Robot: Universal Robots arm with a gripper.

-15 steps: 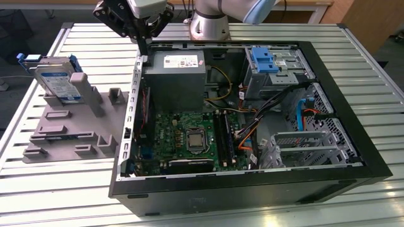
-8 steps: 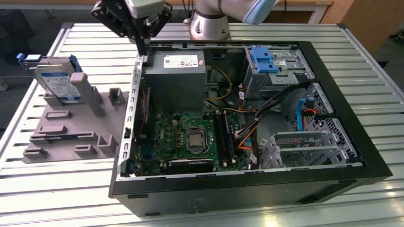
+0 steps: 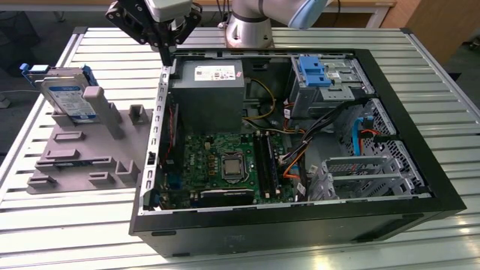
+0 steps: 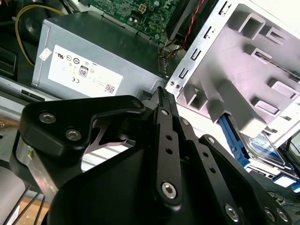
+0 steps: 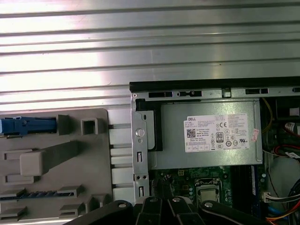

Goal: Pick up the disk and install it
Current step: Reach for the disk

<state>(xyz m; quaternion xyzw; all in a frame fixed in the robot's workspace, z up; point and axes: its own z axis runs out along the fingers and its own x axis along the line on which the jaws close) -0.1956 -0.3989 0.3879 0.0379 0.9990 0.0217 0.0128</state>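
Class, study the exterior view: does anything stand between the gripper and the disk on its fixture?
Mostly no. The gripper hangs over a wall of the computer case; the disk stands on edge on the grey fixture further to that view's left. Only the fixture's tall post fronts the disk's face.

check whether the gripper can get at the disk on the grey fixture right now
Probably yes. The disk stands on edge in the fixture with nothing over it, and the gripper hangs above the case wall just beside that fixture.
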